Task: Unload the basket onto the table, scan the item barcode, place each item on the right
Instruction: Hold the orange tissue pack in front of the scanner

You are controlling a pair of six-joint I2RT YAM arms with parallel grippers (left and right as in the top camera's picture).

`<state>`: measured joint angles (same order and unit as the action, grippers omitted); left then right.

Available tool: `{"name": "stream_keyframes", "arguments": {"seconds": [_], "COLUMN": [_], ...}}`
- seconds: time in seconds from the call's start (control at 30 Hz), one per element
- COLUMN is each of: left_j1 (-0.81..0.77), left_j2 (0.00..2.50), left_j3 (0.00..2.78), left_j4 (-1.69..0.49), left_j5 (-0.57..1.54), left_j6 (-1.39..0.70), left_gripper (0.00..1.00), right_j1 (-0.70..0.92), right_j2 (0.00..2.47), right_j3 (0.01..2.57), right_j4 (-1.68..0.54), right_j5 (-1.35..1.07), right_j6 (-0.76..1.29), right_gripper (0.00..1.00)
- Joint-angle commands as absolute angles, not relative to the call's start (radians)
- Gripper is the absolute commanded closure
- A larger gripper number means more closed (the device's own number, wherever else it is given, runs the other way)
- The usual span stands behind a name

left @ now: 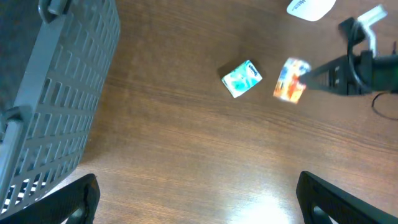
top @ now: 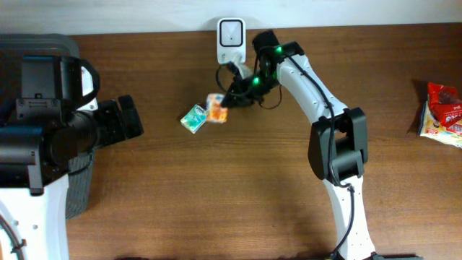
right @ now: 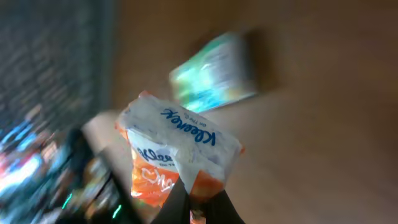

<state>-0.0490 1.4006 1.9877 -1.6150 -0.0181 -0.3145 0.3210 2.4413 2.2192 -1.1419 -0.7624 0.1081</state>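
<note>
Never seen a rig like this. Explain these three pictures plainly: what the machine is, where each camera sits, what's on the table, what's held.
This is a robot with two arms at a wooden table. One picture looks down from above; the other two come from cameras on each wrist. The right tool is shut on a Kleenex tissue pack, near a white device, probably the scanner. A teal box lies on the table beside the pack. The left tool is open and empty, near a grey basket. A red packet lies off at one edge.
</note>
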Motion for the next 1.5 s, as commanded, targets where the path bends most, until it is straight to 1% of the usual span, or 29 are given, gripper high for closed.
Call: {"name": "stream_keyframes", "arguments": {"seconds": [0.0,0.03,0.07,0.13,0.2,0.33,0.5,0.7,0.83,0.93,1.1,1.23,1.47], "left_j1": [-0.044,-0.044,-0.044,-0.044,-0.044,-0.044,-0.044,-0.044,-0.044,-0.044,-0.044,-0.044,-0.044], "left_j2": [1.399,1.399,1.399,1.399,1.399,1.399,1.399,1.399,1.399,1.399,1.399,1.399,1.399], "left_j3": [1.994,1.994,1.994,1.994,1.994,1.994,1.994,1.994,1.994,1.994,1.994,1.994,1.994], "left_j4": [-1.615,-1.615,-1.615,-1.615,-1.615,-1.615,-1.615,-1.615,-1.615,-1.615,-1.615,-1.615,-1.615], "left_j5": [-0.015,-0.014,-0.015,-0.015,-0.015,-0.014,-0.015,-0.015,-0.015,-0.015,-0.014,-0.015,-0.014], "left_j6": [-0.314,-0.314,-0.314,-0.314,-0.314,-0.314,-0.314,-0.314,-0.314,-0.314,-0.314,-0.314,-0.314], "left_gripper": [0.01,0.01,0.01,0.01,0.01,0.01,0.01,0.01,0.01,0.01,0.01,0.01,0.01], "right_j1": [0.323,0.327,0.329,0.330,0.330,0.336,0.341,0.380,0.415,0.438,0.451,0.453,0.454], "right_j2": [2.438,2.438,2.438,2.438,2.442,2.468,2.510,2.560,2.578,2.588,2.591,2.591,2.591], "right_j3": [2.403,2.450,2.501,2.510,2.510,2.508,2.507,2.502,2.502,2.502,2.502,2.502,2.465], "right_j4": [-1.142,-1.133,-1.081,-1.010,-0.922,-0.752,-0.607,-0.544,-0.502,-0.497,-0.455,-0.456,-0.468], "right_j5": [-0.179,-0.048,0.154,0.260,0.299,0.300,0.300,0.301,0.301,0.330,0.509,0.560,0.509], "right_j6": [0.343,0.349,0.340,0.288,0.170,-0.122,-0.338,-0.458,-0.472,-0.530,-0.544,-0.572,-0.572], "right_gripper": [0.96,0.96,0.96,0.96,0.96,0.96,0.96,0.96,0.96,0.96,0.96,0.96,0.96]}}
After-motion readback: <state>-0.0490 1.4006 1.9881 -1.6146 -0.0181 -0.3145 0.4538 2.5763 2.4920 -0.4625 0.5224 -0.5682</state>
